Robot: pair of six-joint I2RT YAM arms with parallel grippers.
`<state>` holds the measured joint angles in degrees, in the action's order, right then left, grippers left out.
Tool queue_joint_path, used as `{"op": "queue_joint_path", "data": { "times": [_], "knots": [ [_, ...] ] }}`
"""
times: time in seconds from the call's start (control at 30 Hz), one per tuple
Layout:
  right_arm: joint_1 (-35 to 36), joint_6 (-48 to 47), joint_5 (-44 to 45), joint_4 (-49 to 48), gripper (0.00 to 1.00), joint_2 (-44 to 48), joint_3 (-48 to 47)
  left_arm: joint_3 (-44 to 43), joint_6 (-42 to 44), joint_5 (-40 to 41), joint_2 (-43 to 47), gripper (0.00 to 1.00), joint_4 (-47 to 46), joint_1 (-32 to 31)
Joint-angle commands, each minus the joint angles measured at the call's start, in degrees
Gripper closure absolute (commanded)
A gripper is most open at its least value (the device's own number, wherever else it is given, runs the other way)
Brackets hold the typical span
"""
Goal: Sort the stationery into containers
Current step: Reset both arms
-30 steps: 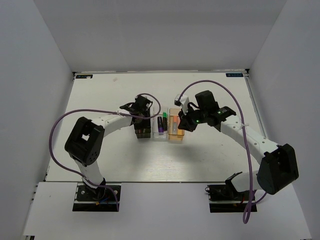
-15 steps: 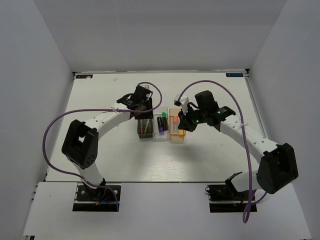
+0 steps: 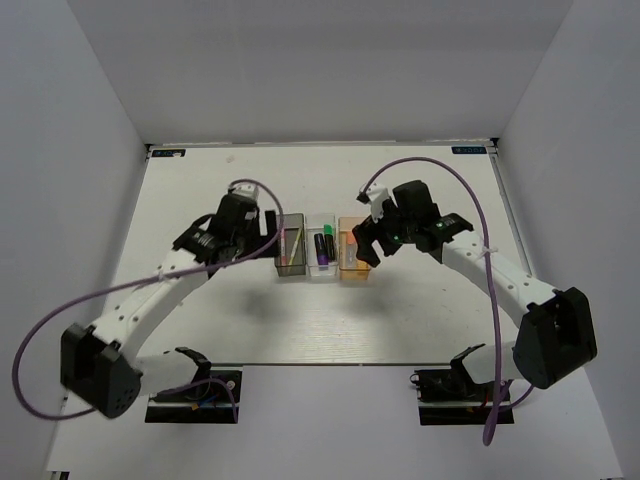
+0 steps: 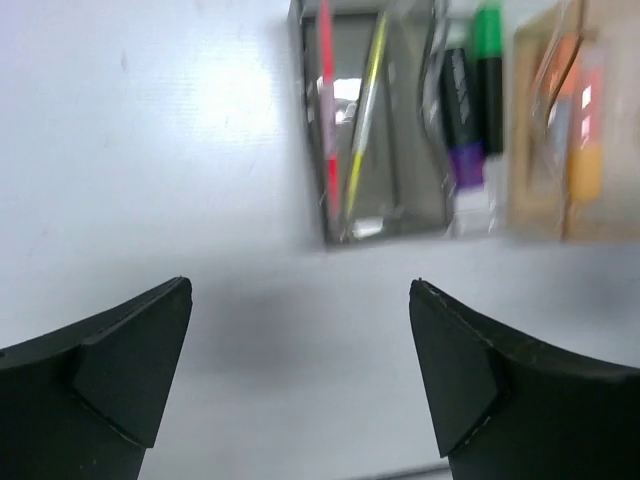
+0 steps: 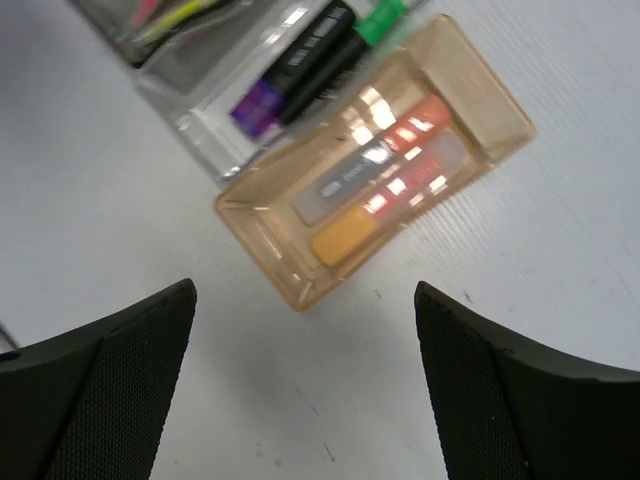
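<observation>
On a white bench (image 3: 200,320), a pink pen (image 4: 328,130) and a yellow pen (image 4: 365,110) are seen in the smoky grey bin (image 3: 291,262). The purple-capped highlighter (image 4: 462,120) and green-capped highlighter (image 4: 489,70) lie in the clear bin (image 3: 322,272), and an orange-capped highlighter (image 5: 345,235) lies in the orange-tan bin (image 5: 480,90). The left gripper (image 4: 300,290) and right gripper (image 5: 305,290) are held spread and empty, flanking the row. Sorting is judged complete; only withdrawal is called for.
</observation>
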<state>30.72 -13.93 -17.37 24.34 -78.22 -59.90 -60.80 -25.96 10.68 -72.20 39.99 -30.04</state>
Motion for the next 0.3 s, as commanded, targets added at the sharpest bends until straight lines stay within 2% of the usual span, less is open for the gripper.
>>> {"op": "queue_joint_path", "data": {
  "times": [0.0,0.07,0.1,0.23,0.27],
  "knots": [
    [-1.0,7.1,13.2,-4.5,0.09,2.7,1.4,7.6,2.9,-2.1,11.4,0.00,4.5,0.4],
    [-0.9,10.5,17.1,-5.7,0.09,3.3,1.6,14.5,5.1,-3.7,15.2,0.00,3.6,0.3],
    [-0.8,11.6,23.5,-5.5,0.09,3.9,1.4,17.5,5.6,-4.2,21.2,0.00,1.9,0.4],
    [-0.7,11.9,27.5,-7.0,0.09,8.5,3.7,23.3,8.1,-4.2,30.3,0.00,1.4,0.5],
    [-1.0,11.8,27.2,-8.2,0.09,9.4,7.7,23.8,8.4,-4.2,31.0,0.00,1.5,0.7]
  ]
}}
